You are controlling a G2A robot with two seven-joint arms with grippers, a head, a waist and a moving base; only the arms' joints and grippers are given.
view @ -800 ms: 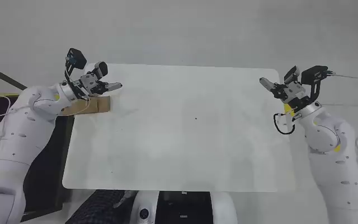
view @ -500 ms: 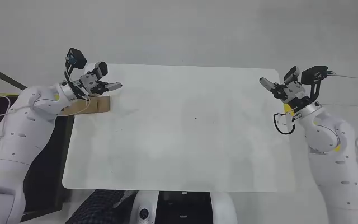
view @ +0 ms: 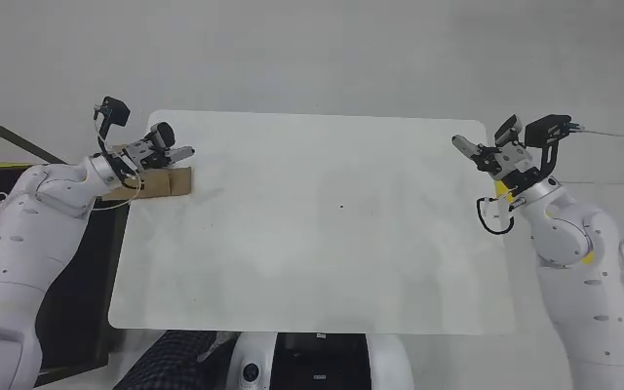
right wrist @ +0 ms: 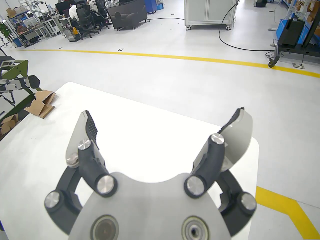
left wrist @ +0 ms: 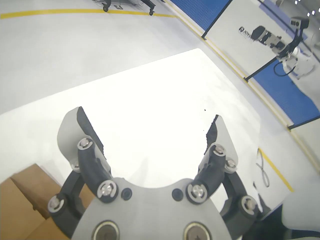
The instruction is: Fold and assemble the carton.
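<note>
Left claw drew back over the carton.

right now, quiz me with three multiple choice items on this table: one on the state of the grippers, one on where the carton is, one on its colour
1. How do the left gripper and the right gripper stand?
A. both open and empty
B. both shut
C. left shut on the carton

2. Where does the carton lie?
A. in the middle of the table
B. by the right gripper
C. at the table's edge by the left gripper

3. What colour is the carton?
A. white
B. brown
C. blue

Answers:
1 A, each wrist view shows jaws spread with nothing between.
2 C, the top view shows it at the edge beside that arm.
3 B, it is plain brown cardboard.
</note>
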